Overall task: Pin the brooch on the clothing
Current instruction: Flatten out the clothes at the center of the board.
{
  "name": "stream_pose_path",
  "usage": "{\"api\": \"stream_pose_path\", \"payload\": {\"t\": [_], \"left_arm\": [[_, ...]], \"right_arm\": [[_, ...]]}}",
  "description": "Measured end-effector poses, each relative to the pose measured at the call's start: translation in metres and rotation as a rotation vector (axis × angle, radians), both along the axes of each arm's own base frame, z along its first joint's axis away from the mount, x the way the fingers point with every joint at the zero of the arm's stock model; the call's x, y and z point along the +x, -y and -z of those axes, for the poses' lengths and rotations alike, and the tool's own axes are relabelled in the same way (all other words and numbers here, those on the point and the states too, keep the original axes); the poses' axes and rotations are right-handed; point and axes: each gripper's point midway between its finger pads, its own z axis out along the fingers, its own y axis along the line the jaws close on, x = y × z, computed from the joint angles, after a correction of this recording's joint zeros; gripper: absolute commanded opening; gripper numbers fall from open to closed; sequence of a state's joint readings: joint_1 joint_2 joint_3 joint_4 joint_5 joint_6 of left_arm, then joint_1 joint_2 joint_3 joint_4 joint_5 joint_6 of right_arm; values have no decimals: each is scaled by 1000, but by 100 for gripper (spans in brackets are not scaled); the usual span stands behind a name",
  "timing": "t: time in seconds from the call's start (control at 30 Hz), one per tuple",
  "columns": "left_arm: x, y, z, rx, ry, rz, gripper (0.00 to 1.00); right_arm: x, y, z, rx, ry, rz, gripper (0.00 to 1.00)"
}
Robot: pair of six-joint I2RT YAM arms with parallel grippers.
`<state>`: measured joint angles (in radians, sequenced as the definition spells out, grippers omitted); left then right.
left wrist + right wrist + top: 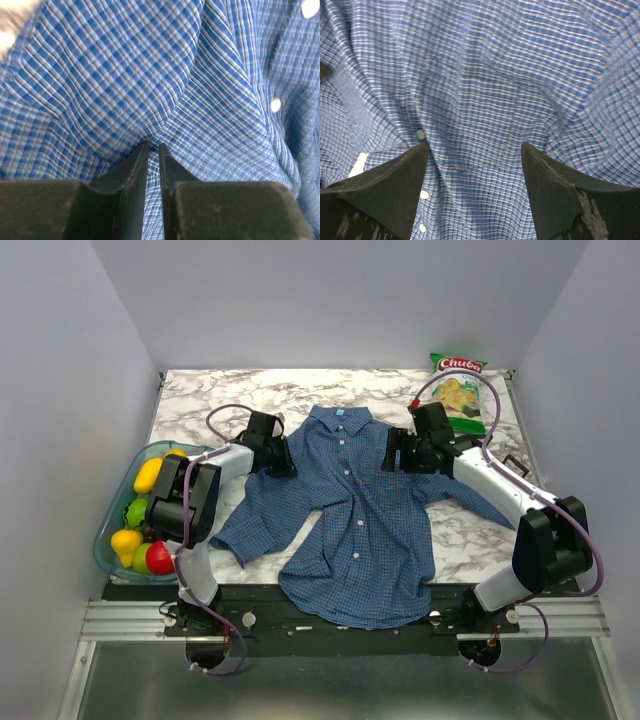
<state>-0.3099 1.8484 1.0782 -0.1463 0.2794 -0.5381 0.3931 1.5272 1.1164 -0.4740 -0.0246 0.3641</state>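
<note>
The blue checked shirt (360, 530) lies spread face up on the marble table, collar and light-blue neck label (343, 412) at the far side. My left gripper (283, 462) is at the shirt's left shoulder. In the left wrist view it (153, 145) is shut on a pinched fold of the shirt (125, 75), with creases running to the tips. My right gripper (392, 452) hovers at the shirt's right chest. In the right wrist view it (474, 146) is open and empty over the chest pocket (485, 130), beside a white button (420, 134). No brooch shows in any view.
A teal-green bowl (104, 530) of yellow, green and red fruit stands at the table's left edge beside the left arm. A green chips bag (458, 392) lies at the back right. Grey walls close in the table on three sides.
</note>
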Motion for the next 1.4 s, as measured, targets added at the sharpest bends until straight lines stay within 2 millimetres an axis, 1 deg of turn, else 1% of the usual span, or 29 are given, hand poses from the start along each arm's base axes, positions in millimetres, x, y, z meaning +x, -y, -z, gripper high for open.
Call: {"api": "stream_pose_path", "payload": {"t": [0.03,0.13,0.33,0.37,0.47,0.53,0.67,0.8,0.87,0.9,0.93,1.03,1.1,1.17,1.23,1.3,1.37,1.4], "left_arm": [[6,-3,1,12,5,-4,21],[26,-13,1,61,40,-16,21],[53,-30,0,167,96,-40,20],[58,-32,0,183,105,-43,20],[73,-40,0,217,118,-58,20],[84,-47,0,227,127,-73,20],[97,-60,-1,243,134,-104,20],[109,-76,-4,250,134,-142,21],[113,-82,-6,252,139,-156,25],[115,-85,-7,254,140,-162,28],[116,-86,-8,254,143,-166,39],[117,-87,-13,249,150,-171,57],[117,-84,-20,236,160,-168,60],[115,-77,-32,218,177,-160,62],[111,-64,-47,180,201,-138,61],[106,-49,-55,144,216,-110,60],[101,-34,-55,101,208,-84,57],[98,-26,-50,79,189,-65,56]], "right_arm": [[1,3,1,0,-2,6,83],[5,13,2,-4,-4,21,83],[13,29,10,-19,-32,54,84],[15,32,12,-24,-41,60,86],[27,39,13,-37,-56,73,87],[38,41,12,-43,-54,78,87],[60,47,12,-54,-57,93,87],[78,55,19,-62,-82,118,87],[85,57,26,-68,-101,126,87],[86,58,31,-73,-113,128,87],[87,59,37,-78,-130,129,87],[86,62,54,-91,-177,133,87],[82,63,65,-99,-210,133,86],[79,63,75,-104,-239,136,86],[77,63,84,-104,-264,139,86],[76,61,90,-100,-286,144,86],[81,61,89,-90,-289,157,85],[83,61,89,-88,-287,162,85]]}}
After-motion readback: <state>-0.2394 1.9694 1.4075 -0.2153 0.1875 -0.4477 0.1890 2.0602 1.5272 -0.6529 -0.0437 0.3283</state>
